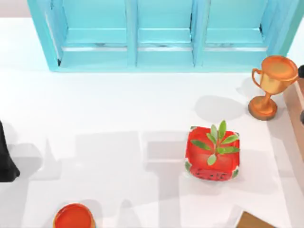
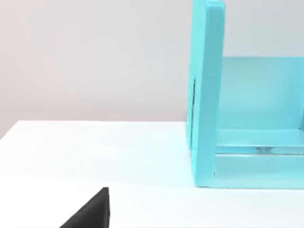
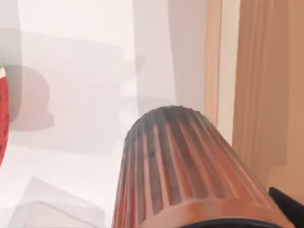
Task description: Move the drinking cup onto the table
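Observation:
The drinking cup (image 3: 185,166) looms close in the right wrist view, a reddish-brown tumbler with ribbed sides. It hangs above the white table (image 3: 76,71), its narrower base pointing away from the camera. My right gripper (image 3: 204,222) is shut on the cup near its rim, and one black finger (image 3: 288,205) shows beside it. A wooden surface (image 3: 266,95) lies right next to the cup. My left arm (image 1: 5,161) stays parked at the table's left edge.
A turquoise cabinet (image 1: 161,33) spans the back. An orange trophy cup (image 1: 271,85) stands at the right, a red watermelon planter (image 1: 213,154) sits right of centre, and an orange-red round vessel (image 1: 73,217) at the front left. A wooden piece (image 1: 296,111) runs along the right edge.

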### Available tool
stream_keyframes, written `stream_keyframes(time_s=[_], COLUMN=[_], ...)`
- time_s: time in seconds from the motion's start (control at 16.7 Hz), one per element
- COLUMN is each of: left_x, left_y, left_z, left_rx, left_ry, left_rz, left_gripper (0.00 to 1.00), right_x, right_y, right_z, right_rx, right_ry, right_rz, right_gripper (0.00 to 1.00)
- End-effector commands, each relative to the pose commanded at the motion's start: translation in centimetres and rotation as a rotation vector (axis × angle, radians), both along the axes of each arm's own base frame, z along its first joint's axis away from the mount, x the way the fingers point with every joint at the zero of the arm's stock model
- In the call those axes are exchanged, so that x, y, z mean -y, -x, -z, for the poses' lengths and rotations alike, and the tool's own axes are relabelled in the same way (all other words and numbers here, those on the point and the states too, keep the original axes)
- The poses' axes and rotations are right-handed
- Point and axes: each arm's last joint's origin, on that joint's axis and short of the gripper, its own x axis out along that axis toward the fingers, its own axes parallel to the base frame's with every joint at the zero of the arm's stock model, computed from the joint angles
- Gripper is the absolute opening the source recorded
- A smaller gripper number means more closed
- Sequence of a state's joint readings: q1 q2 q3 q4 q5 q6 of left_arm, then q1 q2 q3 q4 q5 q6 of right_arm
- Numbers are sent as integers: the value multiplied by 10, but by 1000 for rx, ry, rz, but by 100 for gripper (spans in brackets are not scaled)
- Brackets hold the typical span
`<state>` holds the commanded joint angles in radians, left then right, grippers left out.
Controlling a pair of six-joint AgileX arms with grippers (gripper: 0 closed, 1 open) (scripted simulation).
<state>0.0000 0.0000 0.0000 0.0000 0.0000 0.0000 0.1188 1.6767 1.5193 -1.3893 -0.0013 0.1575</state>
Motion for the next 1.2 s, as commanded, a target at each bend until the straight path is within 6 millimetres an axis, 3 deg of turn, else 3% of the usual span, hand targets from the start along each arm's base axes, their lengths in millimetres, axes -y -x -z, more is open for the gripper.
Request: stream_keyframes(time_s=[0.18,0.36,0.54,0.72,0.96,1.2], left_x=[0,0,0,0,0,0], left_y=[0,0,0,0,0,0], left_z=[0,0,0,0,0,0], left_rx=[0,0,0,0,0,0], left_ry=[0,0,0,0,0,0], left_rz=[0,0,0,0,0,0], left_gripper=[100,100,100,100,100,100], right_x=[-59,-130,-201,-260,-303,-305], right_y=[-19,-27,-20,-4,15,17], right_z=[-11,-15,-10,5,24,25], right_rx=[7,10,5,-9,-28,-29], right_ry=[1,5,17,42,81,84], right_rz=[-1,-8,-13,-20,-25,-25], right_gripper=[0,0,0,0,0,0])
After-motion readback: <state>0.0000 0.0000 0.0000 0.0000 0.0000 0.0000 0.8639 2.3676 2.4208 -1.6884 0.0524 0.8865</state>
